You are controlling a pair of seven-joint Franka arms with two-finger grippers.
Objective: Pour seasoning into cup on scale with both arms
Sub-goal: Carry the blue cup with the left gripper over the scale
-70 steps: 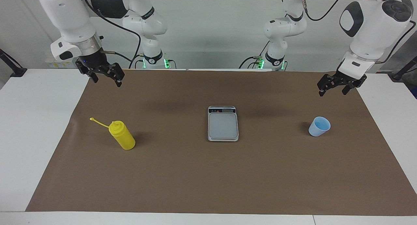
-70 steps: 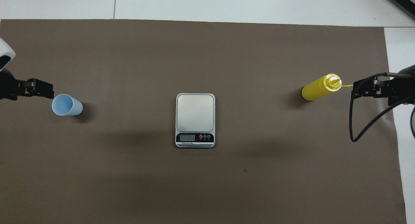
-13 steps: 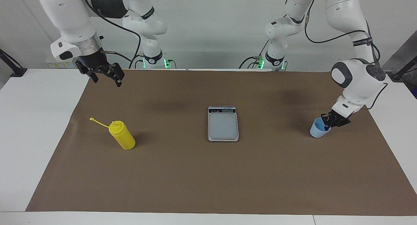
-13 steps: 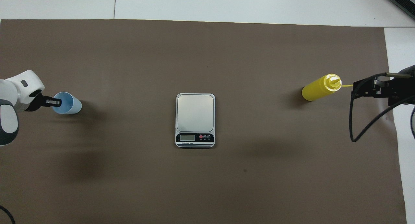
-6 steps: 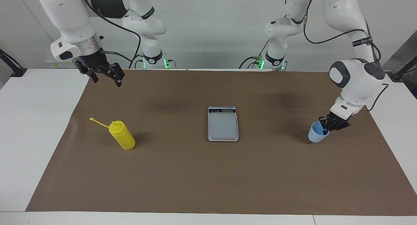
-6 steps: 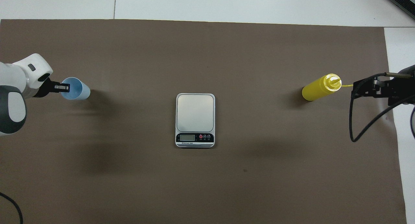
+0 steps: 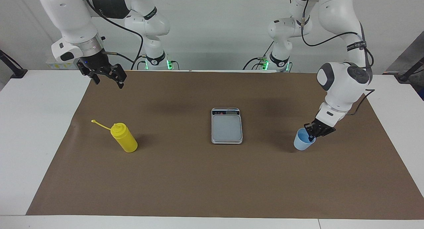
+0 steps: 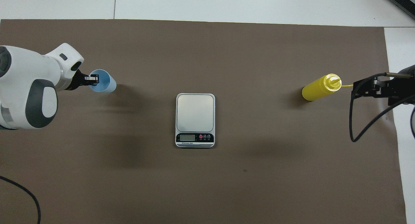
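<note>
The light-blue cup is between the scale and the left arm's end of the table, low over the brown mat. My left gripper is shut on its rim, one finger inside the cup. The silver-grey scale lies bare at the mat's middle, display strip toward the robots. The yellow seasoning bottle stands toward the right arm's end, cap strap hanging off. My right gripper waits open in the air near that end of the mat.
A brown mat covers most of the white table. A black cable loops down from the right arm beside the bottle.
The left gripper came down and shut on the cup's rim, then carried the cup along the mat toward the scale. The right arm has not moved.
</note>
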